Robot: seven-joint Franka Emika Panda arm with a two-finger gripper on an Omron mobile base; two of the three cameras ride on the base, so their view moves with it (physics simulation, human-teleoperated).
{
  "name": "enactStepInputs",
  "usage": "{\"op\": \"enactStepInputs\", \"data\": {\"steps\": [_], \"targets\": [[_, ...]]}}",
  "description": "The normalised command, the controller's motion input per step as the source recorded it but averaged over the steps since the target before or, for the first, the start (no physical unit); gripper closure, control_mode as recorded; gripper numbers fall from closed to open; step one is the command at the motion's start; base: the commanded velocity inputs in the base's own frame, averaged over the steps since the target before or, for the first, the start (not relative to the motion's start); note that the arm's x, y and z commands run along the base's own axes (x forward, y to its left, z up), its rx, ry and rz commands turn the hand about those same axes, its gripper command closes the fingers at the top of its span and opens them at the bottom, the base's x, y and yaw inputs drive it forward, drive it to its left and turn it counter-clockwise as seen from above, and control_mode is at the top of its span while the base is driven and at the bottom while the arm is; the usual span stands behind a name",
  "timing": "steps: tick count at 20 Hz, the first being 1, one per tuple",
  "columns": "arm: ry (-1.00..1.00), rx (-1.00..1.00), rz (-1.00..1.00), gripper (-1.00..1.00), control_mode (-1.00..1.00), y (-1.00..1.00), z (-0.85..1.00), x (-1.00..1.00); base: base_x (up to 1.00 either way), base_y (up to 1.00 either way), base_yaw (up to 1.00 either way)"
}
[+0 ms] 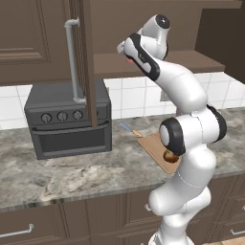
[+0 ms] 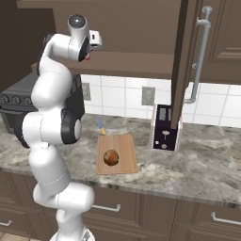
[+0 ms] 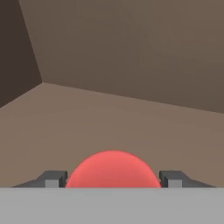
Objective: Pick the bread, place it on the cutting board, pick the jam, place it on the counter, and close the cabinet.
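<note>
The jam (image 3: 113, 170), a red jar seen from its lid, sits between my gripper's (image 3: 113, 180) two finger tips, which touch its sides. It is inside the cabinet, above the brown inner shelf (image 3: 131, 127). The arm reaches up to that shelf (image 1: 196, 61), with the hand (image 1: 123, 47) (image 2: 96, 37) at its front edge. The cabinet door (image 1: 87, 62) (image 2: 181, 61) stands wide open. The bread (image 2: 111, 157) (image 1: 169, 156) lies on the cutting board (image 2: 124, 143) (image 1: 152, 143) on the counter (image 1: 72, 174), partly behind my arm in the left base view.
A dark toaster oven (image 1: 69, 122) stands on the counter to the left. A black toaster (image 2: 164, 128) stands right of the board, under the open door. A knife (image 2: 100, 126) lies behind the board. Drawers (image 2: 141, 207) run below the counter.
</note>
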Motion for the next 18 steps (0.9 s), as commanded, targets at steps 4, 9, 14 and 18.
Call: {"op": "enactStepInputs", "data": {"steps": [4,9,14,18], "targets": [[0.0,0.0,0.0,1.0,-1.0,0.0,0.12,-0.13,0.0,0.0,0.0],[0.0,0.0,0.0,1.0,-1.0,0.0,0.0,-0.23,0.0,0.0,0.0],[0.0,0.0,0.0,1.0,-1.0,0.0,0.0,-0.34,0.0,0.0,0.0],[0.0,0.0,0.0,1.0,-1.0,0.0,0.0,-0.42,0.0,0.0,0.0]]}}
